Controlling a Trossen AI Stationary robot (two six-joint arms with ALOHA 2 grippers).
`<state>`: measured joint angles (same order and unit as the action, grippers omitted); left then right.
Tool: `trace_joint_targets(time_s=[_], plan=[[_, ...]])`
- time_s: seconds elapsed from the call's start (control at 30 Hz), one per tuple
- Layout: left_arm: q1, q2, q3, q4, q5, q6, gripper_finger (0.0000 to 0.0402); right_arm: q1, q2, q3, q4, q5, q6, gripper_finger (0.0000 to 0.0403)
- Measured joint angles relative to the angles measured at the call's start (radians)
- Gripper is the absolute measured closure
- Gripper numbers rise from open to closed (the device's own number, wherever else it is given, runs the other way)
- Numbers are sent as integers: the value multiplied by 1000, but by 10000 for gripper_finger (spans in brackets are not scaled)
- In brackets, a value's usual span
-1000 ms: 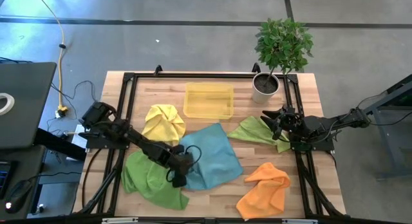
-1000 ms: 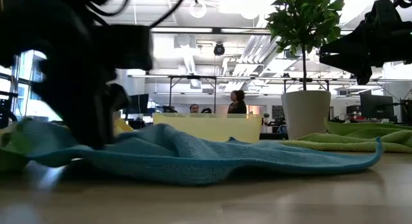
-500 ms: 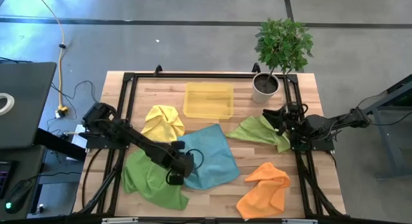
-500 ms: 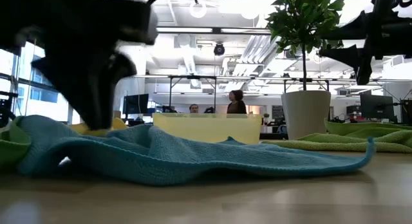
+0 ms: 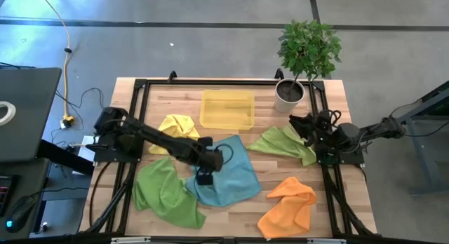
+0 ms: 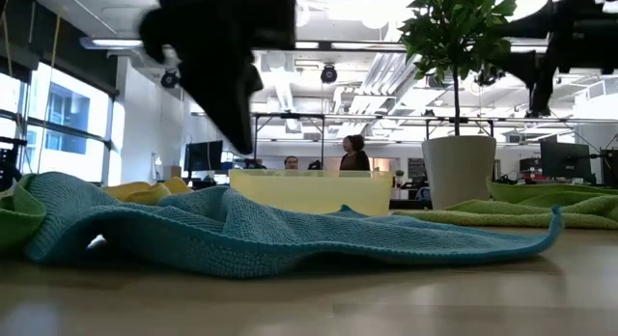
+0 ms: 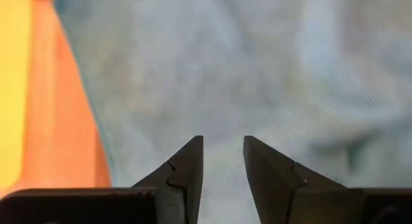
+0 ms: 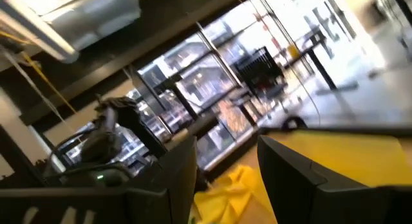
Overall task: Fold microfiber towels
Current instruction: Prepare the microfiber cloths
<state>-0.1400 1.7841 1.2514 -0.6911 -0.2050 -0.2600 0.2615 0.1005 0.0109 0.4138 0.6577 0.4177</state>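
Microfiber towel, the soft blue square cloth (image 5: pixel 228 175), is lying rumpled under the left gripper (image 5: pixel 204 178), whose jaws are hovering parted, apparently gripping nothing. Closing here is risking a bunched mid-cloth pinch; the right gripper (image 5: pixel 297 122), jaws apart, is waiting over the green cloth (image 5: pixel 284 143).

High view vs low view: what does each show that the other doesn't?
Only the high view: the orange towel and the crumpled green towel in full. Only the low view: people in the room behind. Both: the blue towel, yellow tray, potted plant.
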Motion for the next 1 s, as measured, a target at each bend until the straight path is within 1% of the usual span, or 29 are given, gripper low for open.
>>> trace_joint_targets(time_s=[0.1,0.3,0.4,0.5,0.6,0.73,0.83,0.93,1.0], plan=[[49,0,-5,44,3,1,300,0,46,0,81,-5,-80,247],[111,-1,-79,91,82,2,300,0,159,0,225,-30,-60,247],[119,0,-127,90,93,-4,300,0,223,2,318,-49,-107,247],[120,-1,-159,103,95,-17,300,0,289,40,316,-59,-146,247],[120,-1,-190,119,101,-26,300,0,373,108,290,-60,-172,247],[120,-1,-200,120,95,-25,300,0,504,246,148,-44,-234,247],[120,-1,-200,123,89,-25,300,0,605,365,-54,-6,-231,247],[119,-1,-196,117,89,-25,300,0,709,480,-293,4,-146,247],[114,-9,-177,86,94,-25,300,0,779,543,-435,-5,-67,247]])
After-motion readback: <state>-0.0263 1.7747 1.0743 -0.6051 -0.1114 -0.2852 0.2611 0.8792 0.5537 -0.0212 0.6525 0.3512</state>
